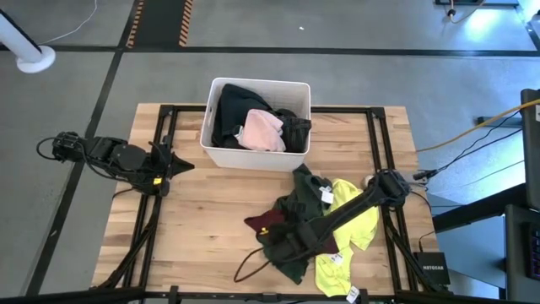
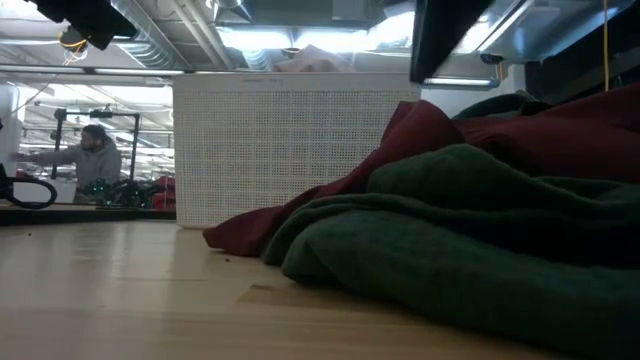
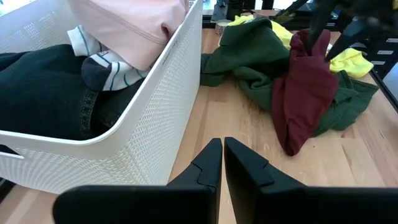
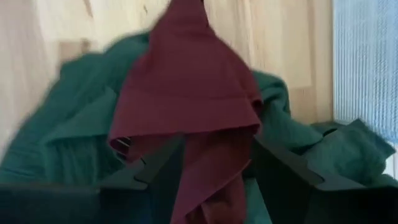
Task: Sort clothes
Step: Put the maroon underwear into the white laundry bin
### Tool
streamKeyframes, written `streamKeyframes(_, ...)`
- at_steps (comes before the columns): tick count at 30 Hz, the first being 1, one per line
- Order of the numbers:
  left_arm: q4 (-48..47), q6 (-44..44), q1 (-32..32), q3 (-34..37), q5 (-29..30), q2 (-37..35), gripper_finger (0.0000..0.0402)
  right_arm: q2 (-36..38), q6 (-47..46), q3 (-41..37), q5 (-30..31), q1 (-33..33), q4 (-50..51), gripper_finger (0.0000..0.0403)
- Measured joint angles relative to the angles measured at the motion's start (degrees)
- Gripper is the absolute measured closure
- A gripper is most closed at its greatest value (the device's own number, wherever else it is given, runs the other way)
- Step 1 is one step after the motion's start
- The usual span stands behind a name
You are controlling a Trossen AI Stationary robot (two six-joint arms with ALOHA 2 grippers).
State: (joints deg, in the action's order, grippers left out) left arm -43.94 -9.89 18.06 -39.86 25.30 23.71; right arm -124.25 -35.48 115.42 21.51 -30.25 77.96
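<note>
A pile of clothes lies at the table's near right: a dark green garment (image 1: pixel 302 192), a neon yellow one (image 1: pixel 359 218) and a maroon one (image 1: pixel 263 224). My right gripper (image 1: pixel 283 241) is over the pile, part open above the maroon garment (image 3: pixel 305 93). The white bin (image 1: pixel 253 154) at the far middle holds black (image 1: pixel 232 110) and pale pink (image 1: pixel 261 128) clothes. My left gripper (image 1: pixel 180 165) is shut and empty, to the left of the bin, its fingers (image 3: pixel 222 152) above bare wood. My right gripper (image 4: pixel 214 155) reaches for the maroon garment (image 4: pixel 205 140) with its two fingers apart, from above. The cloth lies loose on the pile below the fingers (image 3: pixel 309 38) in slack folds. Its lower end (image 3: pixel 291 144) rests on the table and the green garment.
Bare wood lies between the bin and the pile and at the table's near left. The bin's mesh wall (image 3: pixel 155 118) stands close beside my left gripper. A black cord loop (image 1: pixel 246 268) on my right arm hangs over the pile's left side. A person (image 2: pixel 95 160) shows in the room beyond.
</note>
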Motion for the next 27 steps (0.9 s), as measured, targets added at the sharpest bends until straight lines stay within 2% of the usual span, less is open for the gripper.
streamKeyframes(6, 0.0, 0.0, 0.0, 0.0, 0.0, 0.0, 0.0389, -3.0, 0.0, 0.0, -1.7, 3.5, 3.9, 0.0201)
streamKeyframes(17, 0.1, -0.1, 0.0, 0.0, 0.0, 0.0, 0.0389, -6.3, 4.7, 0.0, -10.2, 8.2, 0.0, 0.0201)
streamKeyframes(23, 0.4, 1.0, 0.0, 0.0, 0.0, 0.0, 0.0389, -7.4, 5.5, -2.0, -10.6, 8.2, -1.3, 0.0203)
streamKeyframes(27, 1.1, 1.8, 0.0, 0.0, 0.0, 0.0, 0.0389, -7.4, 5.5, -4.4, -10.6, 8.2, -1.5, 0.0230)
